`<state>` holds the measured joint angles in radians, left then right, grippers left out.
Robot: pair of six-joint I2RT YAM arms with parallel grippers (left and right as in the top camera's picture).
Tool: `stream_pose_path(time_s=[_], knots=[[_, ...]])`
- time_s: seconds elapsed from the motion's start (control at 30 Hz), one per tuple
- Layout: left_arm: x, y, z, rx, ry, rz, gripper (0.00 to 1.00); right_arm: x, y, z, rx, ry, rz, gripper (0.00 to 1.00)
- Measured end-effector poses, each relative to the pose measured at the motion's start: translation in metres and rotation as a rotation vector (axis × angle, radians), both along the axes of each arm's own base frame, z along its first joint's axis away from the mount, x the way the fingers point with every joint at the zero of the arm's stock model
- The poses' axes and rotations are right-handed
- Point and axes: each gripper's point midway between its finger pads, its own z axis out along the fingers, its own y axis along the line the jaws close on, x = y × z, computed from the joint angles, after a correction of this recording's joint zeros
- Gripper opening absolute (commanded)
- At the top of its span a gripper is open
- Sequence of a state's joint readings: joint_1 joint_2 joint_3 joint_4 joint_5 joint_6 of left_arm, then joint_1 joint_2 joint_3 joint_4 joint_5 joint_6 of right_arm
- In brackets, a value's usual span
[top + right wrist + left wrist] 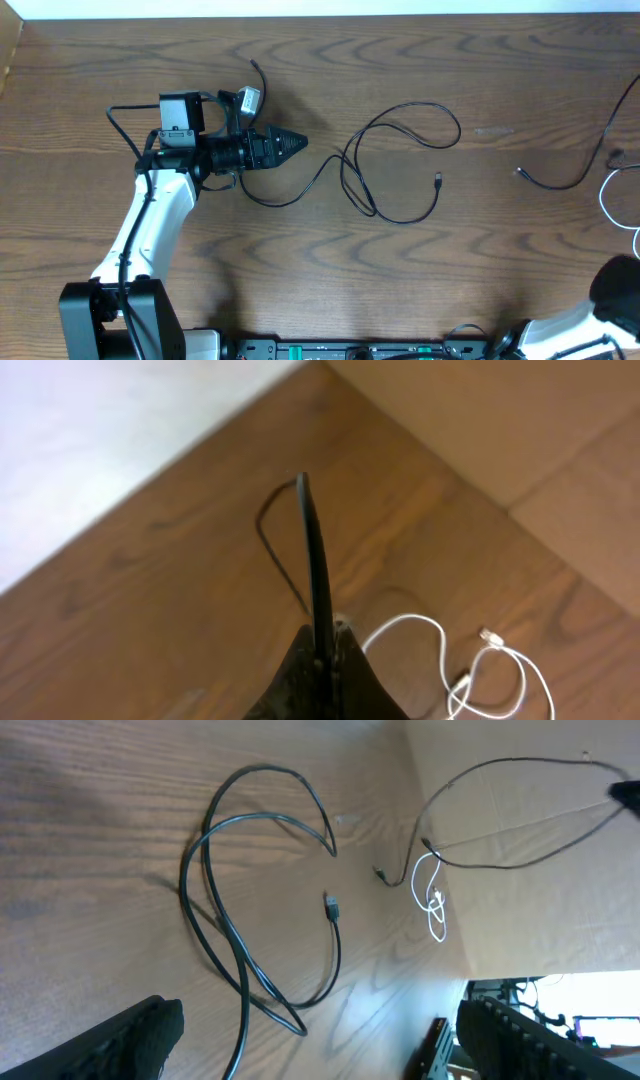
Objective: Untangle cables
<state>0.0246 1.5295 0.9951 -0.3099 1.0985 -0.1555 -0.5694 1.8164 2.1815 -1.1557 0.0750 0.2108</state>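
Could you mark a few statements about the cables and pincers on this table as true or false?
1. The left pincer is open and holds nothing. True.
2. The white cable lies under the left pincer. False: it lies far off, at the right edge of the table.
3. The right pincer is shut on a black cable. True.
4. The looped cable at mid-table is wound into a tight coil. False: it is spread out in loose loops, with its plug end lying free.
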Motion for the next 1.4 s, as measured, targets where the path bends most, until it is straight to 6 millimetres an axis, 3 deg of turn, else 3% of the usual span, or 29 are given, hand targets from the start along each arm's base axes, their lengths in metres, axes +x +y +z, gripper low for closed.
stream_pose_path(time_s=[0.1, 0.17, 0.4, 0.53, 0.7, 0.9, 0.93, 1.07, 1.2, 1.4], knots=[[-0.001, 0.0, 0.0, 0.0, 0.004, 0.0, 0.93, -0.011, -0.024, -0.022, 0.042, 0.058, -0.099, 0.01], [-0.001, 0.0, 0.0, 0.0, 0.005, 0.0, 0.92, -0.031, -0.048, -0.024, 0.055, 0.064, -0.19, 0.01], [-0.001, 0.0, 0.0, 0.0, 0.005, 0.0, 0.93, -0.106, -0.107, 0.031, 0.042, -0.086, -0.392, 0.01], [-0.001, 0.0, 0.0, 0.0, 0.005, 0.0, 0.93, -0.127, -0.121, 0.04, 0.058, -0.135, -0.439, 0.01], [-0.001, 0.0, -0.001, -0.001, 0.008, 0.0, 0.92, -0.116, -0.124, 0.02, 0.122, -0.126, -0.417, 0.01], [-0.003, 0.0, -0.002, -0.001, 0.023, -0.001, 0.92, -0.094, -0.136, -0.037, 0.241, -0.043, -0.402, 0.01], [-0.003, -0.001, -0.002, -0.001, 0.023, -0.002, 0.93, -0.086, -0.138, -0.055, 0.272, -0.019, -0.392, 0.01], [-0.006, -0.007, -0.002, 0.0, 0.023, -0.02, 0.93, -0.072, -0.138, -0.08, 0.315, 0.017, -0.372, 0.01], [-0.01, -0.018, -0.001, 0.001, 0.013, -0.053, 0.93, -0.059, -0.13, -0.092, 0.33, 0.04, -0.344, 0.01], [-0.012, -0.026, 0.0, 0.001, -0.002, -0.076, 0.93, -0.038, -0.119, -0.089, 0.294, 0.044, -0.305, 0.01]])
